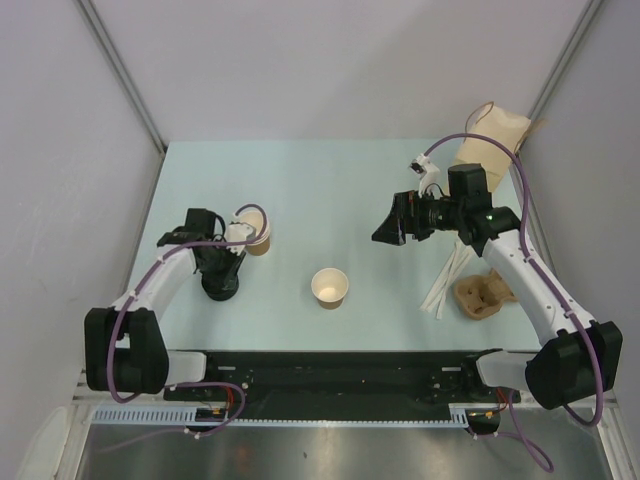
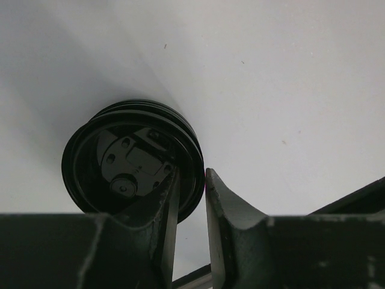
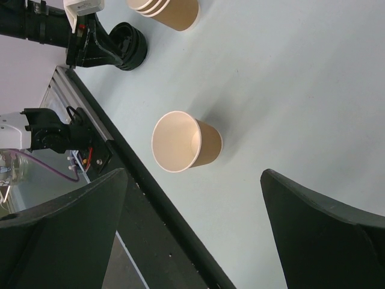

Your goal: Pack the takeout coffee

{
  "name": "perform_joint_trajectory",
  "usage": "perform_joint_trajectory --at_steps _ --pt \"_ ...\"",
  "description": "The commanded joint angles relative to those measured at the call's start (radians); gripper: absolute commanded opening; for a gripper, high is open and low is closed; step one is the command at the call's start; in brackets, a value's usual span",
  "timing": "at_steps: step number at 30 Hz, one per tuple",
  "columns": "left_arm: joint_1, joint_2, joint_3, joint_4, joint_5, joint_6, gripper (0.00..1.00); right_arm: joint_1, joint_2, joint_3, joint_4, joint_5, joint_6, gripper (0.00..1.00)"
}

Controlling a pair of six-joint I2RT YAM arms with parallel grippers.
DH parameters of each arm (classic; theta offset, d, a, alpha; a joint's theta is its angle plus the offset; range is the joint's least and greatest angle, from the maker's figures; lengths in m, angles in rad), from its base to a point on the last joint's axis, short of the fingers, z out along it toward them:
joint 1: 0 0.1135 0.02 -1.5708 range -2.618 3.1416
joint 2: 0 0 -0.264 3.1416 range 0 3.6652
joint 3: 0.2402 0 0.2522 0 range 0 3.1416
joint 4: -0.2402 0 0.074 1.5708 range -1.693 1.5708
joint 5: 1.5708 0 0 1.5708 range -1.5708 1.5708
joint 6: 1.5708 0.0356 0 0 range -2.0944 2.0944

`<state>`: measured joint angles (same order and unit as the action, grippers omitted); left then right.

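Coffee cups are tan kraft paper, white inside, none capped. One loose cup (image 1: pixel 330 287) stands upright, mouth open, mid-surface near the front edge. One nested cup stack (image 1: pixel 258 239) stands upright at the left; three rims count in the right wrist view. One short stack of round black lids (image 1: pixel 220 287) sits just in front of the cup stack; exact lid count is unclear. The left hand (image 2: pixel 191 174) points down at the lids, its fingers narrow and straddling the top lid's rim; I can't tell if the rim is actually pinched. The right hand (image 1: pixel 392 226) hovers right of centre, spread wide, holding nothing, well apart from the loose cup. One tan bag (image 1: pixel 492 148) lies in the far right corner. One brown pulp tray (image 1: pixel 484 294) rests at the right on the pale surface (image 1: pixel 330 190), with a few white sticks (image 1: pixel 447 281) just beside it.
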<state>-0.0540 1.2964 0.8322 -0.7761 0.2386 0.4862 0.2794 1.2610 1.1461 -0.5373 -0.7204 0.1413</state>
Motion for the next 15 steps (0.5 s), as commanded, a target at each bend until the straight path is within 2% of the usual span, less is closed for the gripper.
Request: perform_joint_trajectory --at_steps 1,10,15 --pt "-0.009 0.015 -0.002 0.023 0.005 -0.017 0.27 -0.002 0.003 0.003 0.043 -0.014 0.0 1.0" --pt "-0.009 0.023 -0.002 0.021 0.011 -0.014 0.26 -0.006 0.008 0.004 0.043 -0.017 0.003 1.0" --pt "-0.009 0.017 0.01 0.006 0.014 -0.011 0.13 -0.006 0.009 0.004 0.045 -0.019 0.006 1.0"
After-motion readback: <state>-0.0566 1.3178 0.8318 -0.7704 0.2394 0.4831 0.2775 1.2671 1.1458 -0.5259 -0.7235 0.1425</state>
